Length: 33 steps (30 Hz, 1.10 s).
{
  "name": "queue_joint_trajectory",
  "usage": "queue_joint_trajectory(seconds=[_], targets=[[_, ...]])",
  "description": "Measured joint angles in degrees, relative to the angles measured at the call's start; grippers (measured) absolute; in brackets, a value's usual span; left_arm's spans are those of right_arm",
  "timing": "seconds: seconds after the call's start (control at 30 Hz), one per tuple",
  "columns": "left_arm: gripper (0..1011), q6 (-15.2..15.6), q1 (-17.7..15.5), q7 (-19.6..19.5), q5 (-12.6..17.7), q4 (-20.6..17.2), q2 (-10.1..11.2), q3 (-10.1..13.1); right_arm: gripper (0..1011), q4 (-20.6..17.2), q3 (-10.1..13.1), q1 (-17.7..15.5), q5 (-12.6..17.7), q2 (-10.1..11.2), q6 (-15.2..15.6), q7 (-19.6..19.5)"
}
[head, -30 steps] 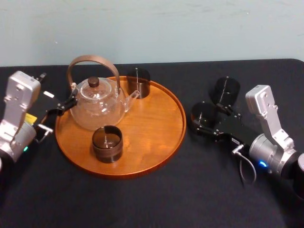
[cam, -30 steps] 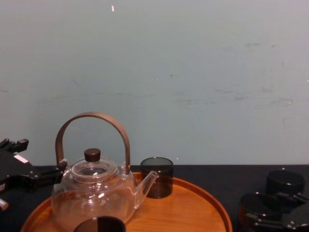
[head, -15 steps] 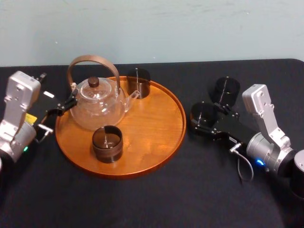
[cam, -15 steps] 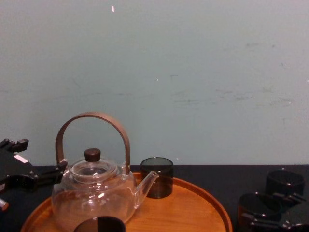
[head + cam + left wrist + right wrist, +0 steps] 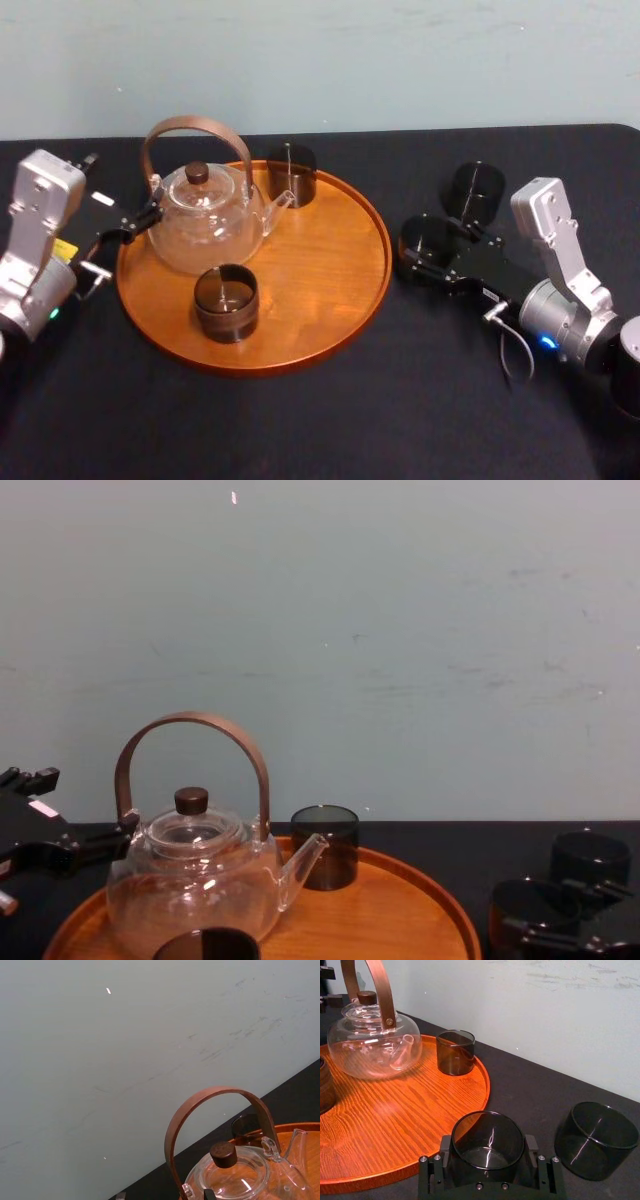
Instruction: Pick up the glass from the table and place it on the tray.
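While the left tool rests by the tray, open and empty, the right tool squeezes a dark glass low on the table nearby.

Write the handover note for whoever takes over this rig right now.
Right pincer: shut on the dark glass, low at the table, just right of the tray.
Left pincer: idle at the tray's left rim, beside the teapot.
Done: front glass and back glass stand on the tray; dark glass grasped.
Left: carry it onto the tray, release; then the second glass, standing on the table.
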Motion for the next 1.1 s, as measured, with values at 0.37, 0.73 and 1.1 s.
queue_joint_trajectory(seconds=[0.37, 0.73, 1.1], targets=[[1010, 0.0, 0.0, 0.0, 0.0, 0.0, 0.0, 0.0, 891, -0.09, 0.13, -0.18, 0.07, -0.02, 0.0, 0.04], [1009, 0.0, 0.0, 0.0, 0.0, 0.0, 0.0, 0.0, 892, -2.86, 1.45, -1.46, 0.03, 0.43, -0.02, 0.37], [1010, 0.0, 0.0, 0.0, 0.0, 0.0, 0.0, 0.0, 891, -7.64, 1.72, -2.96, -0.39, 1.18, -0.06, 0.85]])
